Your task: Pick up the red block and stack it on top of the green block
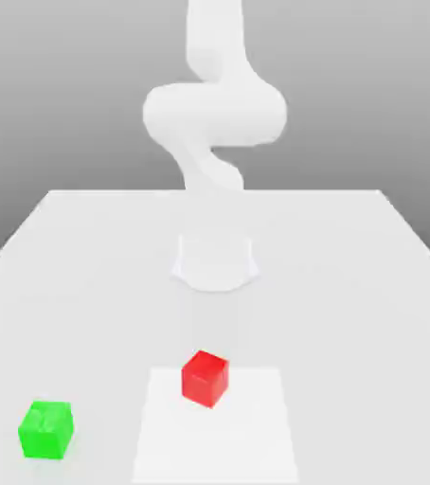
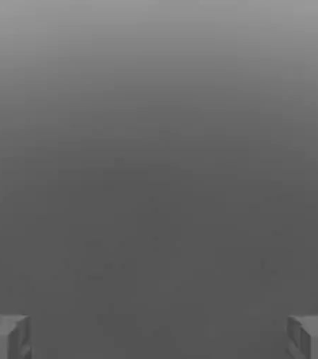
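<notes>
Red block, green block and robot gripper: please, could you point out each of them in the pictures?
Red block (image 1: 205, 379): exterior view, on its front side.
Green block (image 1: 44, 440): exterior view, on its front face.
Gripper (image 2: 159, 340): hand view, midway between its fingertips.

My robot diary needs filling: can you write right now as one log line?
jaws: open, empty | red block: on white patch, tilted | green block: exterior view's left | stack: not made

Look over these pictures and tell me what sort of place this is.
It looks like a simulated robot workspace rather than a real room: a plain white table under a bare grey backdrop, a smooth white robot arm, and two simple blocks, one red, one green.
</notes>
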`<state>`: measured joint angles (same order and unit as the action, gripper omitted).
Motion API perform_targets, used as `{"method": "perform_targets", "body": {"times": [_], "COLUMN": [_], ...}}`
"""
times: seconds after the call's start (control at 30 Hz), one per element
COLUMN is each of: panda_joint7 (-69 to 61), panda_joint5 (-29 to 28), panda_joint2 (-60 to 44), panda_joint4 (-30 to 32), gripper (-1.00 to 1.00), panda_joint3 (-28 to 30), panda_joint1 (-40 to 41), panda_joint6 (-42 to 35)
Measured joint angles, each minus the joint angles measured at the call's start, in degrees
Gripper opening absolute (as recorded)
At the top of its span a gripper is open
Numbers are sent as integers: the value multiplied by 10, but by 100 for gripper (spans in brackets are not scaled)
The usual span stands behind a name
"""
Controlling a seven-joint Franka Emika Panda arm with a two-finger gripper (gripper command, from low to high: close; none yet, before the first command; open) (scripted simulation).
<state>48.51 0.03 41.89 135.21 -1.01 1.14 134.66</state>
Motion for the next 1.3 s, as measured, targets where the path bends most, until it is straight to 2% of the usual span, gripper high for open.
{"method": "perform_targets", "body": {"times": [0.57,0.8,0.83,1.07,1.3], "panda_joint7": [225,278,281,283,245], "panda_joint5": [8,-42,-46,-48,4], "panda_joint2": [-355,-515,-530,-532,-402], "panda_joint4": [278,278,276,275,294], "gripper": [0,0,-100,-100,-100], "panda_joint3": [-51,-24,-16,-16,-37], "panda_joint1": [68,56,50,49,56], "panda_joint6": [249,379,393,395,284]}}
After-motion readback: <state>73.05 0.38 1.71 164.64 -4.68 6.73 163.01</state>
